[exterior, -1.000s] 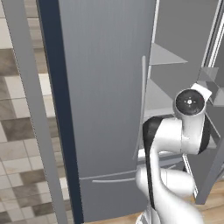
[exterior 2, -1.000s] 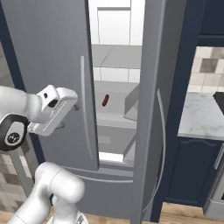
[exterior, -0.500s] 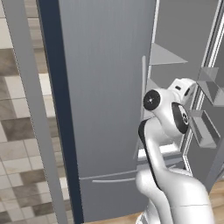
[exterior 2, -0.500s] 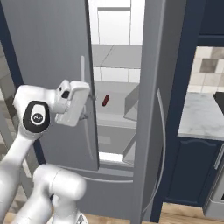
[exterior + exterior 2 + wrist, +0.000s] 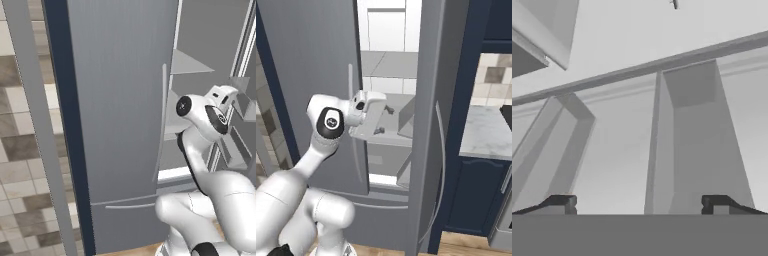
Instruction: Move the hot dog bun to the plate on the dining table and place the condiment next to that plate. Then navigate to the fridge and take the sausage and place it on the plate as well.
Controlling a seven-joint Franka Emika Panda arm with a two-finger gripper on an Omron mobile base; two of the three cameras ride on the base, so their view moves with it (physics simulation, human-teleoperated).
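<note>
The tall grey fridge (image 5: 426, 100) stands in front of me, its left door (image 5: 120, 100) shut and its right door swung open on the white shelved inside (image 5: 387, 75). My gripper (image 5: 385, 120) is held sideways in the gap between the doors, at the level of the middle shelf, jaws wide open and holding nothing. In the hand view the gripper (image 5: 639, 205) faces pale shelf walls and bins, with both fingertips (image 5: 562, 202) far apart. The sausage is hidden behind my hand. The hot dog bun, plate, condiment and dining table are out of view.
A long curved handle (image 5: 442, 165) runs down the open right door, and a straight one (image 5: 162, 120) runs down the left door. A marble-topped navy cabinet (image 5: 486, 135) stands right of the fridge. A tiled wall (image 5: 20, 150) lies to the left.
My arm has swung the hand rightward from in front of the left door into the gap between the doors, covering the sausage that showed on the shelf. The jaws stayed open.
</note>
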